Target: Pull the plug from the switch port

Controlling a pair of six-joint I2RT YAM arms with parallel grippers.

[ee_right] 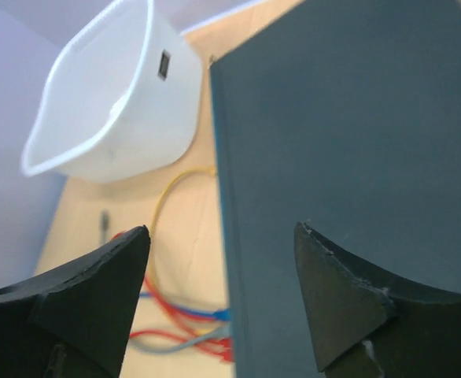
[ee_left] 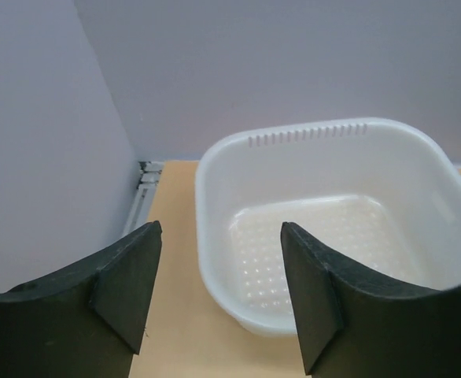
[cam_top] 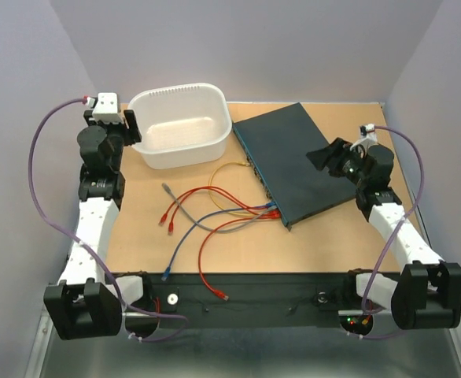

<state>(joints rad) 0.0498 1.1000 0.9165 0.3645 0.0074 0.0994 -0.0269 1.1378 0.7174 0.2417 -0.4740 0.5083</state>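
— Plugs (cam_top: pixel 271 206), small, in red, blue and grey plastic: where do they sit?

— Go left to right. Your left gripper (ee_left: pixel 220 236) hangs far left, its black fingers spread wide with nothing between them, facing the white perforated plastic tub (cam_top: pixel 187 152). On the tan wooden table (cam_top: pixel 136 244) lie thin loose cables (cam_top: pixel 223 211), red, blue, grey and yellow. They run right to the near long edge of the large flat dark blue-grey metal switch (cam_top: pixel 297 161). The plugs bunch at that edge's near corner, and a yellow lead meets it further back. You cannot tell from these views which ones are seated.

— And the right side?

— Your right gripper (ee_right: pixel 221 236) hovers over the switch's top, also wide apart and empty.

— How will a plug handle?

— Likely as a hard little shell with a snap tab. Pinch the body right at the port, tab pressed, and draw straight out. Don't haul on the cable: it looks limp and would probably strain at the joint. The box looks heavy, but it may skid on the smooth wood, so brace it.
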